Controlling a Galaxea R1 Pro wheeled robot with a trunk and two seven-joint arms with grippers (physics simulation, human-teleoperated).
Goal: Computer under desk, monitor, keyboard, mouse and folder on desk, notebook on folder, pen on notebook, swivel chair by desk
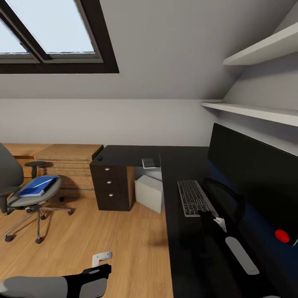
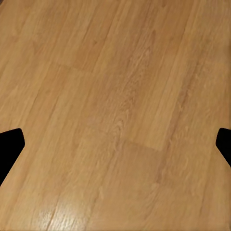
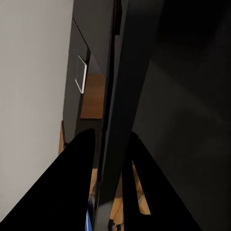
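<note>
Both right pincer [image 3: 109, 159] fingers straddle the keyboard [image 3: 122, 86] edge.

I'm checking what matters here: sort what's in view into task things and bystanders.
Task things: monitor, keyboard, blue folder on the swivel chair, computer under the desk.

Bystanders: wall shelves, skylight, wooden dresser, desk drawers.

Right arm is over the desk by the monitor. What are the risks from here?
1. The right gripper sits close against the keyboard edge; a careless swing might knock it.
2. The keyboard lies beside that arm and may get dragged.
3. The folder rests on the swivel chair, which may roll when reached for.
</note>
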